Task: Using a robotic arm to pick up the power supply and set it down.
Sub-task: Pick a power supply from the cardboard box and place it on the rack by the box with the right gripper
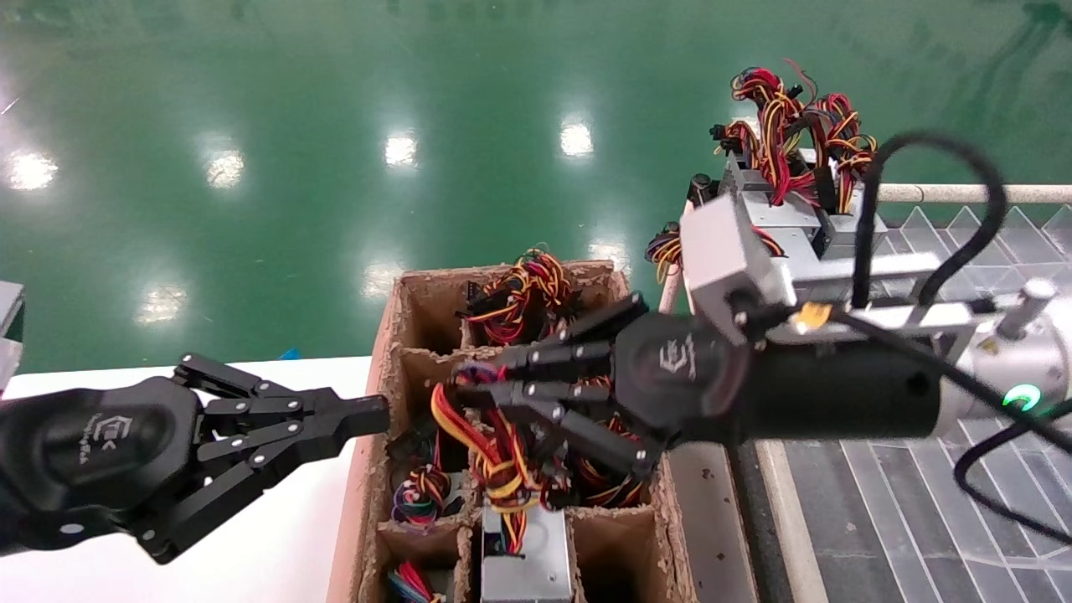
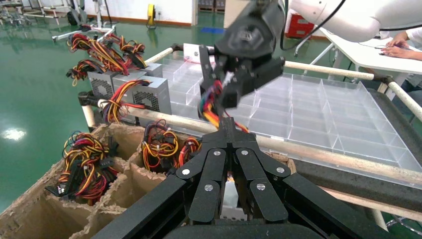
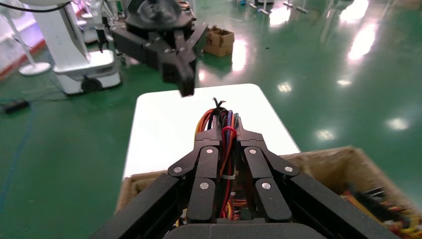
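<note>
Right gripper (image 1: 481, 378) clamps power supply (image 1: 523, 559) wires (image 1: 494, 456).

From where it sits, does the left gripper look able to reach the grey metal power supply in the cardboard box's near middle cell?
Probably not directly: the left gripper sits shut outside the box wall, while the right gripper clamps the power supply's wire bundle above it.

The cardboard box (image 1: 394, 335) is brown, some of its cells full of red, yellow, orange and black wires (image 1: 490, 456). A grey metal power supply (image 1: 526, 557) sits in one near cell. Both tools, right (image 1: 481, 381) and left (image 1: 368, 416), are black; the right arm carries a silver block (image 1: 724, 251) and an orange tag (image 1: 811, 316). Beside the box lie a white counter (image 1: 276, 553) and glossy green floor (image 1: 335, 109).
</note>
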